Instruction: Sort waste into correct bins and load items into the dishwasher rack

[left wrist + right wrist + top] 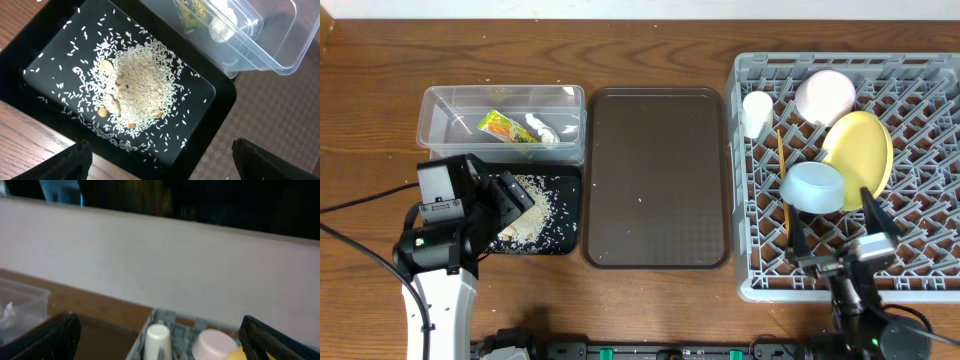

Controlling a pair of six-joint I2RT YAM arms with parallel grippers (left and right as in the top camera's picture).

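Note:
The clear tub [445, 110] holds the green-and-yellow wrapper [500, 126] and the white tissue [542, 130]; the left wrist view shows them too, the wrapper [192, 12] beside the tissue [222, 25]. Rice scraps [137, 85] lie heaped in the black tray [220, 100]. My left gripper [513, 205] hangs open over that tray, nothing between its fingers [75, 160]. The grey dishwasher rack [920, 270] carries the white cup [756, 112], pink cup [825, 95], yellow plate [860, 150], blue bowl [813, 187] and chopsticks [783, 180]. My right gripper [837, 225] stands open and empty above the rack's front.
The dark brown serving tray [655, 178] lies between the black tray and the rack. A pale wall [160, 260] rises behind the table. Cables [360, 200] trail on the wood at the left.

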